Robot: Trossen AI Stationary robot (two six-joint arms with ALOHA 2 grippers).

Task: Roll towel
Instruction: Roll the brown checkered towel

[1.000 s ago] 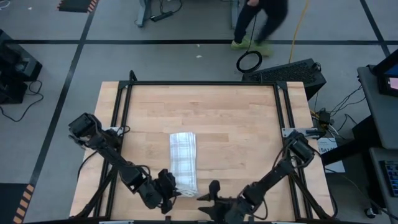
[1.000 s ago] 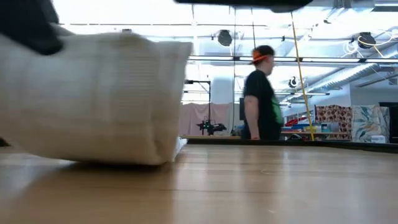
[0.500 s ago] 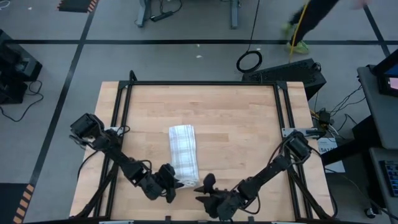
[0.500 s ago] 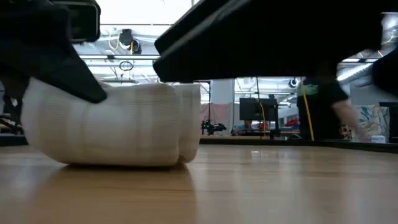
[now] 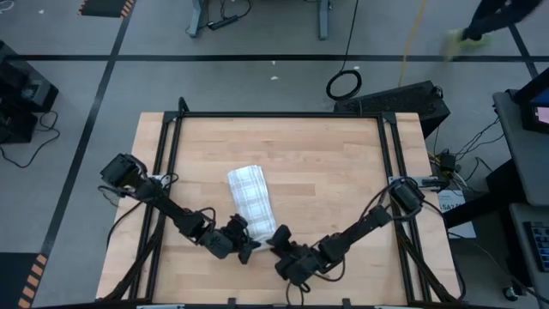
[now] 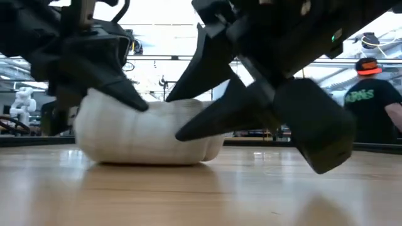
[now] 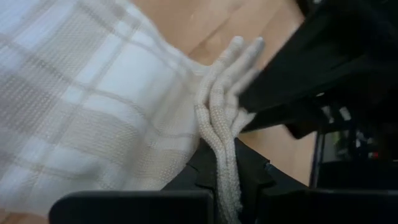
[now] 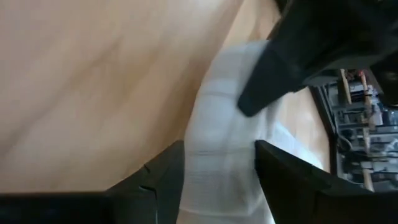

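The towel (image 5: 250, 201), folded into a long strip, is lying slightly below the middle of the wooden surface (image 5: 326, 172) in the high view. The left gripper (image 5: 243, 249) is pinching the towel's near end, its fingers (image 7: 205, 168) clamping the layered edge. The right gripper (image 5: 278, 242) is straddling that same end, its fingers (image 8: 163, 177) spread around the cloth.
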